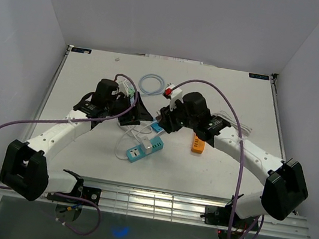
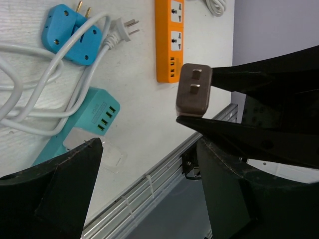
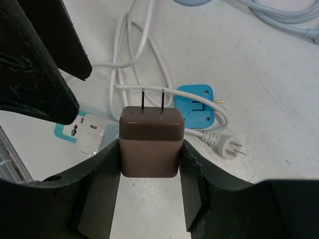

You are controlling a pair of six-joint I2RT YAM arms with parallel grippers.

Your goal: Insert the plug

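A brown two-prong plug [image 3: 149, 142] is pinched between the fingers of my right gripper [image 3: 149, 162], its prongs pointing away over the table. From the left wrist view the same plug [image 2: 194, 90] shows its prong face, held off the surface. A teal power strip with a white socket face [image 3: 88, 132] lies just left of and beyond the plug, and it also shows in the top view [image 1: 145, 149]. My left gripper [image 2: 149, 184] hangs open above the middle of the table with nothing between its fingers. In the top view the left gripper [image 1: 135, 113] faces my right gripper [image 1: 164, 121].
An orange power strip [image 2: 169, 40] lies to the right. A blue adapter [image 3: 197, 102], a white three-prong plug [image 3: 227, 145] and looped white cables [image 2: 35, 94] lie around the teal strip. A pale blue cable coil [image 1: 152, 84] sits farther back. The metal table rail [image 2: 149, 184] runs below.
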